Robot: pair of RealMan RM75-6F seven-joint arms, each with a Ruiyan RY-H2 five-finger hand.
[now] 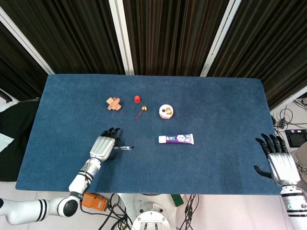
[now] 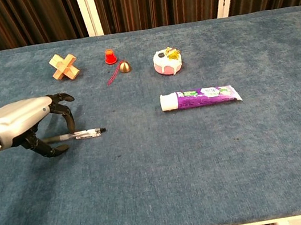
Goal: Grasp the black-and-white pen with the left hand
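Observation:
The black-and-white pen [image 2: 87, 133] lies flat on the blue table [image 2: 206, 167], its tip pointing right. My left hand [image 2: 21, 119] arches over the pen's left half, fingers curled down on the far side and thumb on the near side, straddling it without closing. The pen's right end sticks out past the fingers [image 2: 68, 116]. From the head view, the left hand [image 1: 103, 147] covers only the left part of the pen [image 1: 125, 148]. My right hand [image 1: 279, 165] rests open at the table's right front edge, holding nothing; the chest view does not show it.
A purple toothpaste tube [image 2: 200, 96] lies right of the pen. Further back stand a wooden cross puzzle [image 2: 64, 67], a red cap [image 2: 110, 56], a small brass bell [image 2: 124, 66] with a red string and a small cake toy [image 2: 166, 62].

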